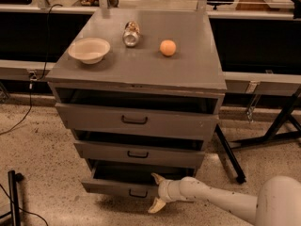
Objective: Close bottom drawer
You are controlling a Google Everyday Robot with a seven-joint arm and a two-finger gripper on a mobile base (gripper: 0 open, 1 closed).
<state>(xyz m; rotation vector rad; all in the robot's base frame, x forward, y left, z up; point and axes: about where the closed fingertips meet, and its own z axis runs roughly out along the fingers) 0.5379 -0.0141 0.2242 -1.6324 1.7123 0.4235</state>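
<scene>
The bottom drawer (117,188) is the lowest of the grey cabinet's three. It stands pulled out, with its dark inside showing and a small dark handle (137,193) on its short front panel. My gripper (156,191) is at the right part of that front panel, just right of the handle. It is open, with one tan fingertip (155,177) above the panel's top edge and the other (154,206) below it. My white arm (221,201) reaches in from the lower right.
The middle drawer (138,153) and top drawer (135,120) also stand slightly out. On the cabinet top (188,74) are a white bowl (89,49), a tipped can (131,34) and an orange (168,47). A black stand leg (230,154) is on the right, and a black post (13,197) at the lower left.
</scene>
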